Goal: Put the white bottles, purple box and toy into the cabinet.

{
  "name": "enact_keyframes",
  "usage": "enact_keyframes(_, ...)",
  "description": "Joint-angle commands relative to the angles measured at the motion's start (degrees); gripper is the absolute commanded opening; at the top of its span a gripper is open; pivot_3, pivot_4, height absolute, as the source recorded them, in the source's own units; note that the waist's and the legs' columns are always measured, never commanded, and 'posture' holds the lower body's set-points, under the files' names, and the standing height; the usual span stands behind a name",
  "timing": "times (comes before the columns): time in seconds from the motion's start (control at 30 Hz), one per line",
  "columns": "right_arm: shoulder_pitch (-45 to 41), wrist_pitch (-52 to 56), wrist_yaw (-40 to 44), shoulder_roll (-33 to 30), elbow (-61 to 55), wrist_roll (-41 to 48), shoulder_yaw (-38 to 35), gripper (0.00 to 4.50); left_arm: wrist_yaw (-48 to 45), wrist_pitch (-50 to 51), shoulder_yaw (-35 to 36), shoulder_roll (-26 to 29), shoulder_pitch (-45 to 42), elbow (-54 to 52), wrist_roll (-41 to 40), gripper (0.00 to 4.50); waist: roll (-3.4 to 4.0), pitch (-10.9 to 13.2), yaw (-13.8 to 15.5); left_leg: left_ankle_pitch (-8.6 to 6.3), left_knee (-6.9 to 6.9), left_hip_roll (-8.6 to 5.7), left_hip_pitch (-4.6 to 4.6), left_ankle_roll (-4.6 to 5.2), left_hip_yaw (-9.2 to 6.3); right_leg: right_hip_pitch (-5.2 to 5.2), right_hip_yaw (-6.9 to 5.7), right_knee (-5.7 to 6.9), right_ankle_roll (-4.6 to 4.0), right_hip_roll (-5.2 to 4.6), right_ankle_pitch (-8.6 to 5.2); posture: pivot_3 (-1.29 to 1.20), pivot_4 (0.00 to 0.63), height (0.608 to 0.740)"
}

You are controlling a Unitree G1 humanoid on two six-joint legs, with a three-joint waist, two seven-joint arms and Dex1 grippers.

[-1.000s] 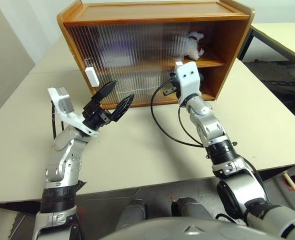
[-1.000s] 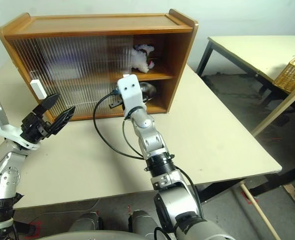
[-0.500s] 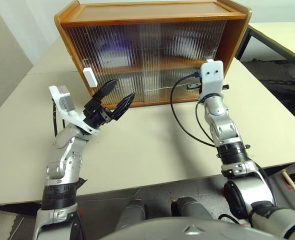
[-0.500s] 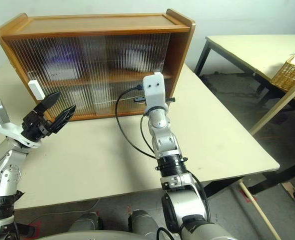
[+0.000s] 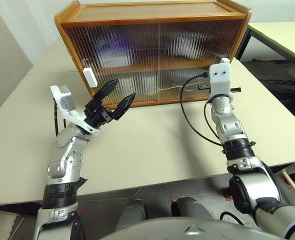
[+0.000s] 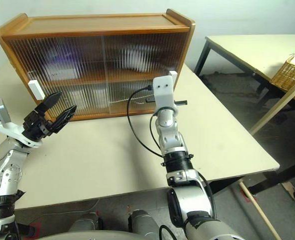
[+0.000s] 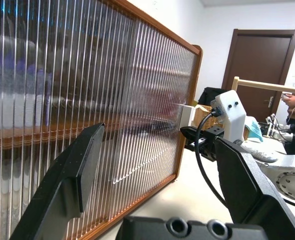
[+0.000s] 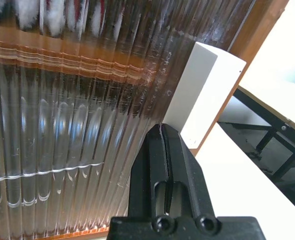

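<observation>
You look close to finished: both ribbed doors of the cabinet stand shut across its front, and nothing of the task lies on the table. Through the ribbing only pale and purple blurs show, so you cannot confirm each item. The cabinet sits at the table's far side, long axis left to right, doors facing you. Your right gripper, pinched shut and empty, touches the right door's white handle. Your left gripper hovers spread wide, empty.

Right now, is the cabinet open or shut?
Shut. The cabinet has ribbed sliding doors spanning the whole front, leaving no open gap. The shut right gripper sits at the white handle.
</observation>
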Motion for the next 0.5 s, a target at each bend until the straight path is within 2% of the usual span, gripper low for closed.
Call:
enact_keyframes(0.03,0.03,-0.63,1.24,-0.76,-0.01,-0.44,0.36,0.03,-0.19,-0.04,-0.62,0.03,-0.18,0.18,0.94,4.50,0.00,0.00,-0.01,0.00,0.00,0.00,0.00,0.00,0.00,0.00,0.00,-0.01,0.01,0.00,-0.01,-0.10,0.016,0.740)
enact_keyframes(0.07,0.47,-0.40,2.62,-0.76,-0.73,-0.02,0.71,0.03,-0.19,-0.02,-0.64,0.02,-0.14,0.15,0.92,4.50,0.00,0.00,-0.01,0.00,0.00,0.00,-0.01,0.00,0.00,0.00,0.00,-0.01,0.01,0.00,-0.01,-0.10,0.016,0.740)
enact_keyframes(0.17,2.69,0.68,6.45,-0.97,-4.57,0.96,1.35,0.60,-0.13,0.05,-0.63,0.04,-0.03,0.01,0.90,4.50,0.00,0.00,-0.11,0.00,-0.01,0.00,-0.01,0.00,0.01,-0.01,0.00,-0.01,0.00,0.00,-0.01,-0.10,0.019,0.740)
enact_keyframes(0.23,5.07,0.65,8.20,-1.66,-8.45,-0.10,2.48,1.20,-0.24,0.10,-0.39,0.23,0.16,0.02,0.75,4.50,0.00,0.00,-0.14,0.00,-0.03,0.01,-0.02,0.00,0.01,-0.02,-0.01,-0.01,0.02,0.01,-0.02,-0.10,0.023,0.740)
enact_keyframes(0.5,13.06,5.14,14.12,-3.99,-18.88,1.82,0.97,4.19,-0.41,-0.34,0.14,0.26,1.29,0.23,0.82,4.50,0.00,0.00,-0.28,-0.01,-0.03,0.01,-0.02,-0.01,0.02,0.04,0.00,-0.07,0.26,0.00,-0.06,-0.09,0.023,0.740)
